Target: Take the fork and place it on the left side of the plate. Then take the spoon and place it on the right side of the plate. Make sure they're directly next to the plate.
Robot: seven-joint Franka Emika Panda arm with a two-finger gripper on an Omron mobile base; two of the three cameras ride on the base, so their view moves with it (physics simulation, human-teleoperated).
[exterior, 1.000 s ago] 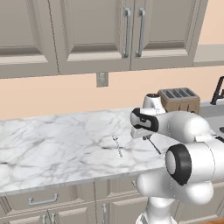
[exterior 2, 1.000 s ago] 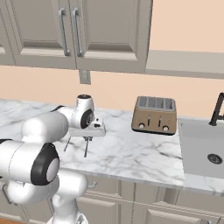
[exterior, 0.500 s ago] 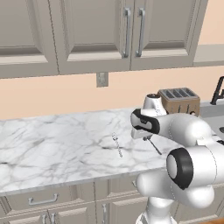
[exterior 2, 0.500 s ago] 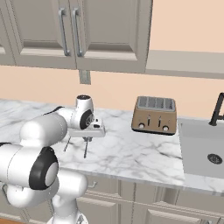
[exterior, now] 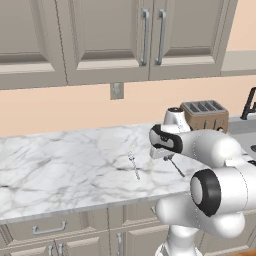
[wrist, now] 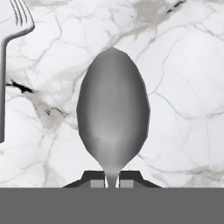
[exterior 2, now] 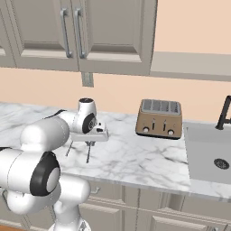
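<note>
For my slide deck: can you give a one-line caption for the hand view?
Claw shut on the dark grey oval-bowled metal spoon above the white marble counter, pale silver pronged fork alongside.

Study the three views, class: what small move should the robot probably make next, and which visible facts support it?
Probably lift the spoon a little higher off the marble counter. The end effector is shut on the spoon's neck, the bowl pointing away from the hand. The fork lies on the marble close beside it, so a straight rise seems safest before carrying it anywhere.
</note>
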